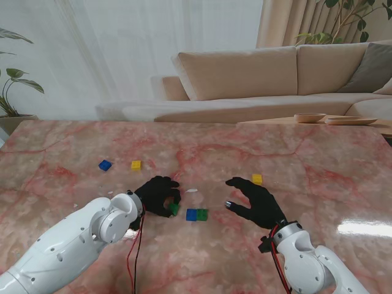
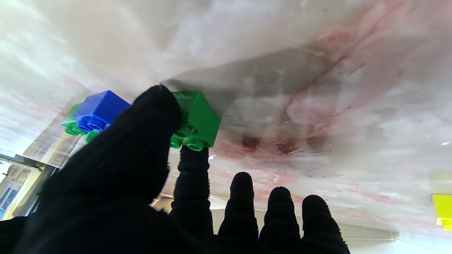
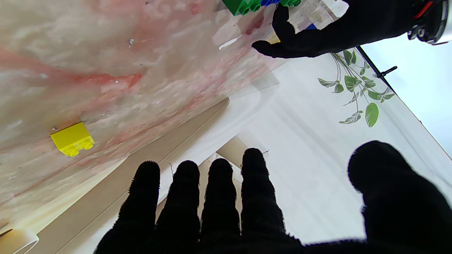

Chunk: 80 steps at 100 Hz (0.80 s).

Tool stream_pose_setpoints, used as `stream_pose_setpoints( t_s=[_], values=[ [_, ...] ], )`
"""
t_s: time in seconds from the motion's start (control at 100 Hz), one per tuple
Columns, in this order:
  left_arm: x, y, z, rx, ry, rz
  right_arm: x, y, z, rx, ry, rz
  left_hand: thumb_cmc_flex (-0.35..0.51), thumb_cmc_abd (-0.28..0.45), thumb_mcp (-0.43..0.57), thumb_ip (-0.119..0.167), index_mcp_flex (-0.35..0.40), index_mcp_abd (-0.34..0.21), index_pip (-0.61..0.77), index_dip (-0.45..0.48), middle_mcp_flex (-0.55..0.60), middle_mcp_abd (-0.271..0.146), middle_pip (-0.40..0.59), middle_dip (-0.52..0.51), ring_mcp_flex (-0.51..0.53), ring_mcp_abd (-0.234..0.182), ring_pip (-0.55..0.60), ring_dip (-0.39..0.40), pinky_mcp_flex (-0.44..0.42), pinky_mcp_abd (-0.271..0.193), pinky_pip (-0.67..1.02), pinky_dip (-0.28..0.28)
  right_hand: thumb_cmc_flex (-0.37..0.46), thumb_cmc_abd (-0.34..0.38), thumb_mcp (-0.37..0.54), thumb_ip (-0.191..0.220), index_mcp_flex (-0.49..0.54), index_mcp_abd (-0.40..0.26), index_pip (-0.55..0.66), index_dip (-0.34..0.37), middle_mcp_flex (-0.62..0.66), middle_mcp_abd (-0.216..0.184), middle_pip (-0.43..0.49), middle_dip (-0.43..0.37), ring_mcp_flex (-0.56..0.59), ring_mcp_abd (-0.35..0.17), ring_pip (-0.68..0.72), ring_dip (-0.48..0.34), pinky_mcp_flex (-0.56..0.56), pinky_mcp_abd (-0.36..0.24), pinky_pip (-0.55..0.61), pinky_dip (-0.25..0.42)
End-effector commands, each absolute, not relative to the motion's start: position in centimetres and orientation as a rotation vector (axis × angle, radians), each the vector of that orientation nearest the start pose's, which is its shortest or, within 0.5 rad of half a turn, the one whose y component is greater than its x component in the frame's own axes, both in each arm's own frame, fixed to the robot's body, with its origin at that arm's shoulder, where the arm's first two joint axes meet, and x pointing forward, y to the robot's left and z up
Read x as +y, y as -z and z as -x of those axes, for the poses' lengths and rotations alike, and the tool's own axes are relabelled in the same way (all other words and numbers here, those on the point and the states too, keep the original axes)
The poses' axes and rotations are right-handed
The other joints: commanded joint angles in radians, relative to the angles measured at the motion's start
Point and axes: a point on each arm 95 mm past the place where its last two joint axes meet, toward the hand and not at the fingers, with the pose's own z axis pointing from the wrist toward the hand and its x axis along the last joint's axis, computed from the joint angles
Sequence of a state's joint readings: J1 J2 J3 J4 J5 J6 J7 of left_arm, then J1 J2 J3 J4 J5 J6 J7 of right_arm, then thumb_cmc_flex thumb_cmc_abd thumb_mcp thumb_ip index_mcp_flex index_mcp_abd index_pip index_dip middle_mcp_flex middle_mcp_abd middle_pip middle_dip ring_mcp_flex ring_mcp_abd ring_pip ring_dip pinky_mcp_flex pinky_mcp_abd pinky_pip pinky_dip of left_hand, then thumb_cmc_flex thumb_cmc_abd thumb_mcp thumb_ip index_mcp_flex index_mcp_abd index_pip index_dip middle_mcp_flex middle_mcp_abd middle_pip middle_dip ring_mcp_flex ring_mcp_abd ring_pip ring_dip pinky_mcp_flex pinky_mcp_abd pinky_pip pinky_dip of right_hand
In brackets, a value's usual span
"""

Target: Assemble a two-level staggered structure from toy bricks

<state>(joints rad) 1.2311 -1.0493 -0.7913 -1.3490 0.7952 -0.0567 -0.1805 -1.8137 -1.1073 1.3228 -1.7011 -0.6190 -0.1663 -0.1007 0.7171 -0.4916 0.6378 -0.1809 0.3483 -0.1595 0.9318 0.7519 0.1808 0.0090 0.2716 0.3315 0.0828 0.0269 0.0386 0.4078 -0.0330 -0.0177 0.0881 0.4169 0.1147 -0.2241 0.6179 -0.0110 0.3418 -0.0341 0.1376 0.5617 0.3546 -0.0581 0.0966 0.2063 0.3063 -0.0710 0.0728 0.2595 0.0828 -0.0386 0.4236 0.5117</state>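
Both white arms rise from the near corners of the stand's view, each ending in a black-gloved hand over the pink marbled desk (image 1: 294, 153). Left hand (image 1: 158, 195): open, its thumb (image 2: 155, 106) and index fingertip (image 2: 192, 158) beside a green brick (image 1: 174, 209), studs visible in the left wrist view (image 2: 197, 120); whether the brick rests on the desk or is lifted just clear cannot be told. Just to the right of this brick, a blue brick (image 1: 192, 214) and a second green brick (image 1: 202, 214) sit side by side, touching, on the desk. Right hand (image 1: 257, 201): holding nothing, fingers (image 3: 219, 183) spread and thumb held apart, hovering to the right of the blue-green pair. A yellow brick (image 1: 257, 179) lies just beyond the right hand's knuckles, farther from me, also seen in the right wrist view (image 3: 72, 138). Farther from me on the left, a second blue brick (image 1: 105, 165) and a second yellow brick (image 1: 136, 165) lie near each other, well apart from the left hand. A beige sofa (image 1: 275, 79) stands beyond the desk.
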Motion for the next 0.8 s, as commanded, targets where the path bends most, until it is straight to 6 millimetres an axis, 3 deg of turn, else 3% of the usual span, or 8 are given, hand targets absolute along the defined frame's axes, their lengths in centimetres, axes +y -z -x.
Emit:
stream_pose_setpoints(
  t_s=[0.0,0.48,0.79],
  values=[
    [-5.9,38.3,-42.5,2.002,1.367,1.26,-1.0,35.1,-33.2,-1.652,2.366,2.065,-0.025,0.039,0.003,0.024,0.074,-0.026,0.081,0.037,0.027,0.006,0.022,-0.004,-0.045,0.015,0.022,0.015,-0.012,0.001,0.014,0.016,-0.008,0.01,0.014,-0.001,-0.003,-0.033,-0.009,-0.008,-0.022,-0.005,-0.013,-0.001,-0.031,-0.035,-0.005,0.011,-0.015,-0.013,-0.001,-0.017],
    [-7.0,39.0,-42.0,1.989,1.413,1.251,-1.1,35.1,-33.2,-1.656,2.365,2.065,-0.046,0.038,0.008,0.032,0.076,-0.03,0.098,0.05,0.029,0.005,0.033,0.001,-0.046,0.016,0.028,0.034,-0.014,0.002,0.02,0.027,-0.009,0.013,0.012,-0.001,-0.006,-0.033,-0.012,-0.007,-0.022,-0.006,-0.017,0.002,-0.031,-0.035,-0.004,0.011,-0.016,-0.013,-0.003,-0.016],
    [-7.5,38.3,-41.4,2.001,1.417,1.253,-1.1,35.2,-33.2,-1.653,2.372,2.057,-0.051,0.041,0.006,0.031,0.079,-0.036,0.108,0.052,0.029,0.005,0.036,0.002,-0.047,0.017,0.028,0.04,-0.015,0.002,0.021,0.032,-0.006,0.012,0.011,-0.001,-0.005,-0.033,-0.013,-0.006,-0.023,-0.006,-0.018,0.003,-0.031,-0.035,-0.005,0.011,-0.014,-0.013,-0.002,-0.015]
  ],
)
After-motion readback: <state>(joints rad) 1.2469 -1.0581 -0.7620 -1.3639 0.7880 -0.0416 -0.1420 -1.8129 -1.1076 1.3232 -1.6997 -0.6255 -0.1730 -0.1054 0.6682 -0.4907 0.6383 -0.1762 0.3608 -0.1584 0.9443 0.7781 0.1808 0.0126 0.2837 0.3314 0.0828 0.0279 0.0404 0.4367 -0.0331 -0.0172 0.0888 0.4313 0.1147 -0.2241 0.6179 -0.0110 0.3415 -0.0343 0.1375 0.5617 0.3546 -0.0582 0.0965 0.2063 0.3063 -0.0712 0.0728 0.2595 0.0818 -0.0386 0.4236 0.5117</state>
